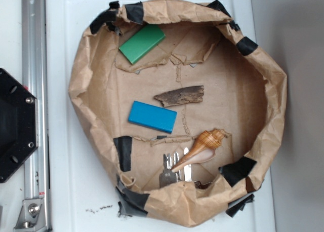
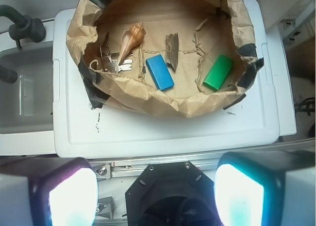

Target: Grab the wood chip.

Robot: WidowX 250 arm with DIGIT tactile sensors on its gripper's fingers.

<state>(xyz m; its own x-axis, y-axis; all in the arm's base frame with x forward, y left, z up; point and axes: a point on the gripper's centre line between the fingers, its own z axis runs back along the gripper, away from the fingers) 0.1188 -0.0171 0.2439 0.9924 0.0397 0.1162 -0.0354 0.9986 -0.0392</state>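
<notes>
The wood chip (image 1: 179, 96) is a rough dark-brown sliver lying flat in the middle of a brown paper basin (image 1: 271, 115), just above the blue block (image 1: 152, 116). In the wrist view the wood chip (image 2: 172, 50) lies far ahead, right of the blue block (image 2: 159, 72). My gripper (image 2: 157, 192) hangs high over the robot's base, well short of the basin, open, with nothing between its two glowing fingers (image 2: 73, 196). The exterior view does not show the gripper.
A green block (image 1: 142, 43) lies at the basin's back, a tan spiral seashell (image 1: 201, 148) and some keys (image 1: 172, 170) at its front. The basin's crumpled walls, patched with black tape (image 1: 238, 170), stand on a white lid (image 1: 66, 49). A metal rail (image 1: 33, 105) and black base (image 1: 15, 125) are at left.
</notes>
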